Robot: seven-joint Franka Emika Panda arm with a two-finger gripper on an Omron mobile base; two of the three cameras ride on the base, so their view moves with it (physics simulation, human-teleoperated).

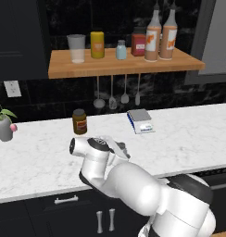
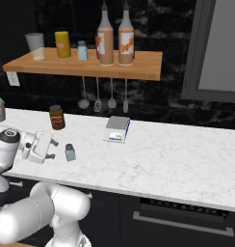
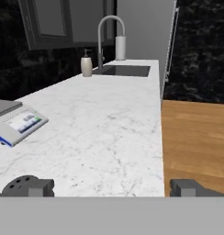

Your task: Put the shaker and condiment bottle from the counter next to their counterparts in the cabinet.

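Jaws (image 2: 51, 149): spread wide and empty, held low over the table (image 2: 163, 159) and pointing along it; the two dark fingertips (image 3: 36, 187) stand well apart with nothing between them
Shaker (image 2: 70, 152): upright on the table, just beside the jaws on their far side; pale blue with a grey cap
Handling: judged light, rigid and easy to tip; a grasp around the body below the cap looks safest
Condiment bottle: two tall orange-brown bottles (image 2: 106, 39) stand together on the cabinet shelf (image 2: 143, 62); that part appears done
Twin shaker (image 2: 82, 50): on the shelf, between the yellow canister (image 2: 62, 44) and the bottles; free room beside it
Table: white marble, smooth, probably slippery; a brown jar (image 2: 56, 117) and a small scale (image 2: 117, 129) rest further back
Room: dark tiled wall, ladles (image 2: 97, 99) hanging under the shelf; sink with faucet (image 3: 107, 36) at the far end
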